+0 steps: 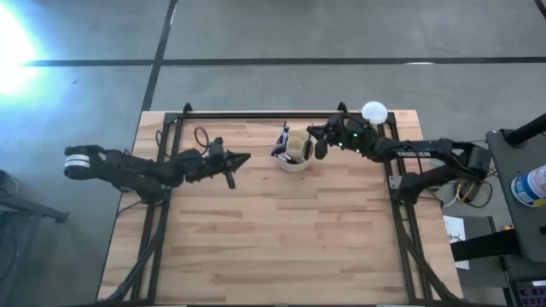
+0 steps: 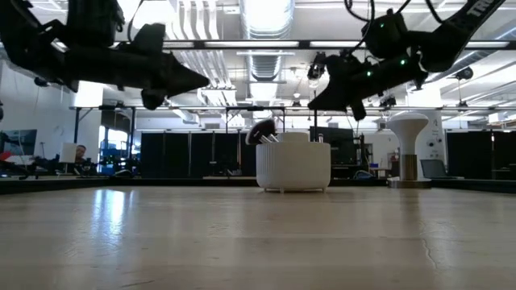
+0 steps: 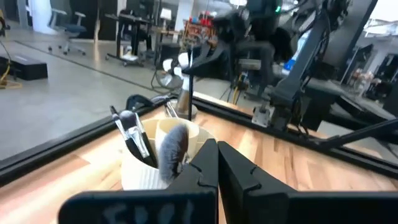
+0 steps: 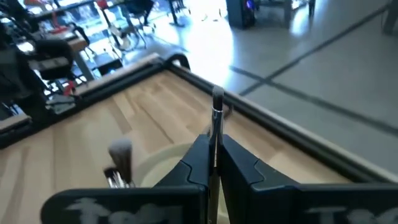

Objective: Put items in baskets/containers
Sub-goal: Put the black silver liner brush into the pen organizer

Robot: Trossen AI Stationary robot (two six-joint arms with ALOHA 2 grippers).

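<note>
i have the right gripper [image 1: 317, 139] up in the upper middle of the high view, just right of the cream holder [image 1: 296, 152], raised off the bench [image 1: 281, 230]. its fingers [image 4: 242, 165] are pinched together on a thin brush [image 4: 216, 124]; in the right wrist view the slim handle and metal ferrule stick out between the tips, with the holder's rim below. in the low view that gripper [image 2: 320, 95] hangs in the upper right of the frame, above and slightly right of the ribbed holder [image 2: 293, 166], well clear of the rim.

the holder sits near the far edge of the bench, at the upper centre of the high view. it already has several brushes standing in it: the left wrist view shows a fluffy grey-headed brush [image 3: 173, 144] and a few darker ones [image 3: 132, 129] leaning out toward the left of that frame. i can't count them reliably from here.

my left gripper [image 1: 241, 159] is at middle left of the high view, pointing toward the holder but well apart from it. its fingers [image 3: 239, 171] are fully closed tip to tip with nothing between them.

a white globe [image 1: 374, 111] stands at the upper right of the bench, beside the right arm.
</note>
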